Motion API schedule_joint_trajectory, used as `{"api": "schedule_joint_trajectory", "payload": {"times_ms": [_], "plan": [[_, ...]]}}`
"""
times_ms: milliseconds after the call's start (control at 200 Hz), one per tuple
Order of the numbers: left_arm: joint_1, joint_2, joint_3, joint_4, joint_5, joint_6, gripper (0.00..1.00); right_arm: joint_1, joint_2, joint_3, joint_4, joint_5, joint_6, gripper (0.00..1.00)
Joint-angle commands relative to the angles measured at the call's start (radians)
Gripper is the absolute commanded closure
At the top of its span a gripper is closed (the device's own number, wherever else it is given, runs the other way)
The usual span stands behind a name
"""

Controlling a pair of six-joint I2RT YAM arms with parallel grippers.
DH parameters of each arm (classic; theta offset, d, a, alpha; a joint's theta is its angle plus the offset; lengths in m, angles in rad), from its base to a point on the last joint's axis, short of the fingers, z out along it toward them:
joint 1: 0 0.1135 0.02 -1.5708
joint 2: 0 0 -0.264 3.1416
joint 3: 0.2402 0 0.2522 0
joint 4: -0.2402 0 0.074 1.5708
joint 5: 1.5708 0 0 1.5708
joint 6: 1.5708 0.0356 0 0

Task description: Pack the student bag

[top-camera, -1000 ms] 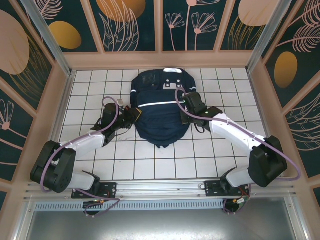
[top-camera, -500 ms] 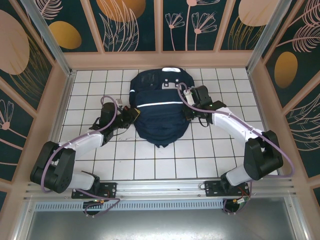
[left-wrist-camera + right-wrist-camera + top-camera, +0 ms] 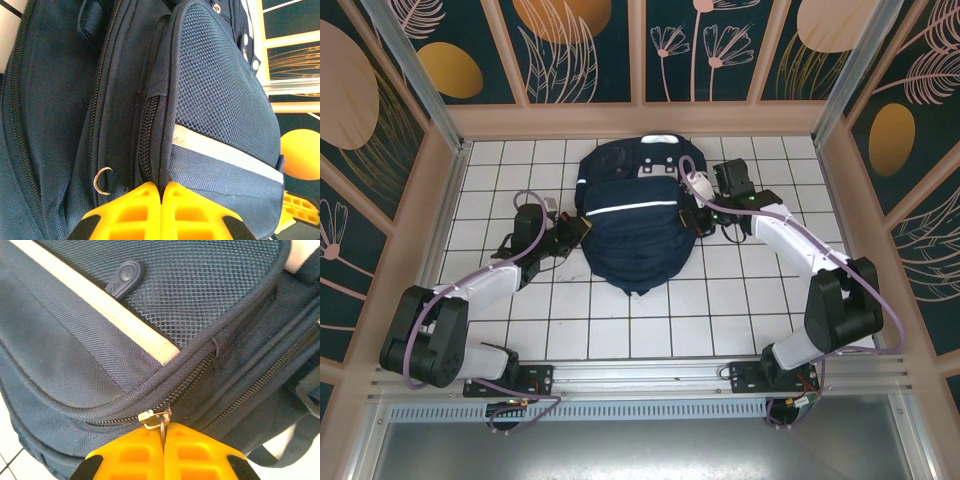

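On the white-tiled bench (image 3: 620, 325), the left tool (image 3: 578, 227) lay against the left flank of the student bag (image 3: 630, 235), a large dark navy fabric backpack with a rounded outline. In the left wrist view, the left tool (image 3: 161, 186) had its two yellow fingers (image 3: 135, 207) pressed together with no gap. Their tips rested on the student bag (image 3: 60, 100) right where a dark zip track (image 3: 148, 135) ran down a seam. Whether any cloth or zip part was caught between them could not be told. A small silver metal ring (image 3: 101, 180) hung from the fabric just left of the fingertips, and a navy mesh panel (image 3: 215, 85) rose to their right.

The student bag sat in the middle of the bench towards its far edge, its pale-patched top end almost at that edge and its rounded lower end pointing at the near edge. A thin white stripe (image 3: 630, 208) crossed it from side to side.

The right tool (image 3: 693, 213) met the right flank of the bag near that stripe. From the right wrist, the right tool (image 3: 163, 426) had its yellow fingers (image 3: 195, 452) closed tight, pinching a small silver zip pull (image 3: 159, 416) on the curved zip of the student bag (image 3: 55, 360). Above it lay the white stripe (image 3: 100, 315) and a dark oval rubber tab (image 3: 125, 275) on the mesh.
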Motion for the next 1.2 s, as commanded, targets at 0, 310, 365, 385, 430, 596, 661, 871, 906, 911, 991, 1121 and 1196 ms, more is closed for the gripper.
{"api": "schedule_joint_trajectory", "payload": {"times_ms": [0,310,365,385,430,596,661,871,906,911,991,1121,1196], "plan": [[0.039,-0.027,0.020,-0.100,-0.107,0.064,1.00,0.004,-0.018,0.030,0.008,-0.087,-0.043,1.00],[0.045,-0.024,0.032,-0.155,-0.158,0.098,1.00,-0.024,-0.025,0.016,0.069,0.188,0.013,0.99],[0.047,-0.014,0.031,-0.148,-0.154,0.099,1.00,-0.036,0.004,0.048,0.037,0.187,0.046,0.96],[0.046,-0.012,0.030,-0.143,-0.151,0.099,1.00,-0.036,0.013,0.061,0.020,0.179,0.056,0.94],[0.047,-0.009,0.033,-0.135,-0.142,0.099,1.00,-0.030,0.030,0.081,-0.014,0.158,0.075,0.89],[0.047,-0.019,0.072,-0.142,-0.079,0.147,1.00,-0.017,-0.037,0.057,-0.003,0.117,0.151,0.62],[0.047,-0.028,0.098,-0.174,-0.059,0.172,0.80,-0.016,-0.102,0.035,0.022,0.102,0.190,0.52],[0.045,-0.101,0.164,-0.295,-0.146,0.223,0.33,-0.025,-0.320,-0.030,0.148,0.294,0.349,0.31],[0.047,-0.114,0.175,-0.320,-0.182,0.239,0.30,-0.028,-0.348,-0.040,0.164,0.353,0.372,0.30],[0.048,-0.116,0.179,-0.324,-0.185,0.240,0.29,-0.029,-0.352,-0.041,0.165,0.362,0.377,0.30],[0.047,-0.148,0.209,-0.382,-0.301,0.282,0.23,-0.034,-0.411,-0.068,0.204,0.488,0.416,0.23],[0.050,-0.213,0.229,-0.445,-0.530,0.347,0.09,-0.044,-0.483,-0.119,0.246,0.643,0.420,0.02],[0.050,-0.266,0.211,-0.444,-0.679,0.380,0.04,-0.057,-0.503,-0.140,0.265,0.712,0.427,0.01]]}}
